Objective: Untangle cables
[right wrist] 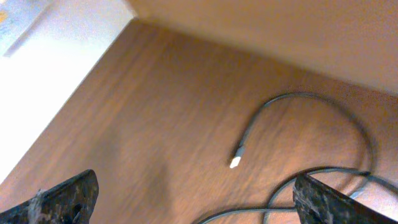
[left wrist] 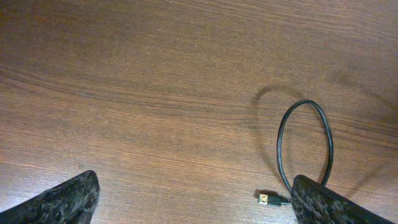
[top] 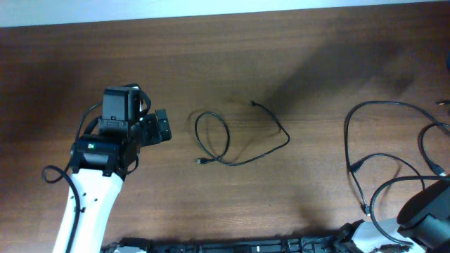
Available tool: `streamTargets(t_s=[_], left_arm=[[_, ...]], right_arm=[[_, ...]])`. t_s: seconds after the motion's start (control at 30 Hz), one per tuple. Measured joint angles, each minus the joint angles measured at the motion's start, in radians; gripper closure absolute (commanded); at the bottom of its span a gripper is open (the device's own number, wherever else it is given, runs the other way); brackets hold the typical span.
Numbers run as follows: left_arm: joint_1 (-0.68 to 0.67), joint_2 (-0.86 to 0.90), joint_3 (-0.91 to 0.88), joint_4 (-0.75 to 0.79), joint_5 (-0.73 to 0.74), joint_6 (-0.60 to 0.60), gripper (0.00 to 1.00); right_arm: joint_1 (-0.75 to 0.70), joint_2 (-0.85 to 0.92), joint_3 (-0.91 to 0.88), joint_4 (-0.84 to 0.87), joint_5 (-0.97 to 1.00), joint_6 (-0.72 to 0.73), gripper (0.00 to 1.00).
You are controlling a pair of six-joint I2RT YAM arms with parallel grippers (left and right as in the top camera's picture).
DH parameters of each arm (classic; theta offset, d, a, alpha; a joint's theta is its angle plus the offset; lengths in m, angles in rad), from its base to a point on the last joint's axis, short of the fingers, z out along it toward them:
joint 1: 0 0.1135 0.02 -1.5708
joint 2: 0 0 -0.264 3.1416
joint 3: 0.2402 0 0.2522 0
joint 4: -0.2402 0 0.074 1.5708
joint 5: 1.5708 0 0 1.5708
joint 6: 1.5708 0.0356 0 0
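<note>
Cables (top: 242,163) are lying free of both tools. Left tool (left wrist: 193,186) is standing released, gripping nothing. One cable (left wrist: 278,146) is looping just beside its right finger, with its plug (left wrist: 268,199) resting on the surface (left wrist: 124,93). Right tool (right wrist: 194,182) is likewise gaping and empty, above a pale-tipped cable end (right wrist: 235,163). Judgement: the centre cable is lying apart in one loose loop. The right-hand strands (top: 346,137) are crossing one another; whether they are knotted cannot be told, so work there is looking unfinished.
</note>
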Motion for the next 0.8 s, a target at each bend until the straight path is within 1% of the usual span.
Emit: streamTargets(t_s=[0.13,0.3,0.33,0.4,0.5,0.8], left_arm=[[0.0,0.0,0.0,0.0,0.0,0.0,0.01],[0.0,0.0,0.0,0.0,0.0,0.0,0.01],[0.0,0.0,0.0,0.0,0.0,0.0,0.01],[0.0,0.0,0.0,-0.001,0.0,0.0,0.01],[0.0,0.0,0.0,0.0,0.0,0.0,0.01],[0.0,0.0,0.0,0.0,0.0,0.0,0.01]], right_arm=[[0.0,0.0,0.0,-0.036,-0.162,0.0,0.01],[0.008,0.0,0.0,-0.123,-0.373,0.001,0.01],[0.032,0.0,0.0,-0.189,-0.431,0.0,0.01],[0.066,0.0,0.003,-0.251,-0.459,0.002,0.01],[0.168,0.003,0.003,-0.357,-0.483,0.001,0.01],[0.535,0.076,0.003,-0.523,-0.503,0.001,0.01]])
